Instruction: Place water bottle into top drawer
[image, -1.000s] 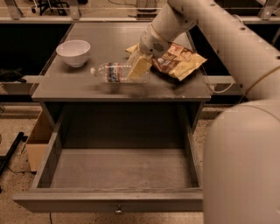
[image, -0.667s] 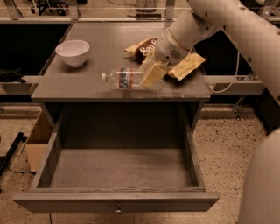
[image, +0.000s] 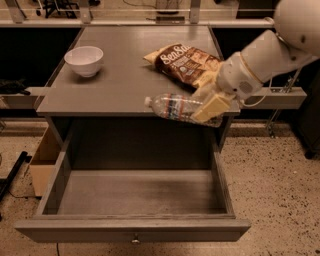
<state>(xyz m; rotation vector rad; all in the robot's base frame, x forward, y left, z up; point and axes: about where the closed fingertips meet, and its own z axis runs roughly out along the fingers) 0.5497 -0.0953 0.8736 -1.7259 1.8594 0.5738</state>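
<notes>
The water bottle (image: 175, 107) is a clear ribbed bottle with a white cap and a red-blue label band. It lies sideways, cap to the left, held in the air at the table's front edge, over the back right of the open drawer. My gripper (image: 207, 106) is shut on its right end, with a cream finger across the bottle's body. The top drawer (image: 132, 229) is pulled fully out below the grey table, with a small metal knob at the centre of its front panel. Nothing lies inside it.
A white bowl (image: 84, 60) stands at the table's (image: 115, 85) left. A brown chip bag (image: 185, 62) lies at the back right, just behind my gripper. A cardboard box (image: 42, 160) sits on the floor left of the drawer. My white arm (image: 270, 50) comes in from the upper right.
My gripper has carried the bottle off the table top, forward and right, to the front edge over the drawer. My arm now fills less of the view.
</notes>
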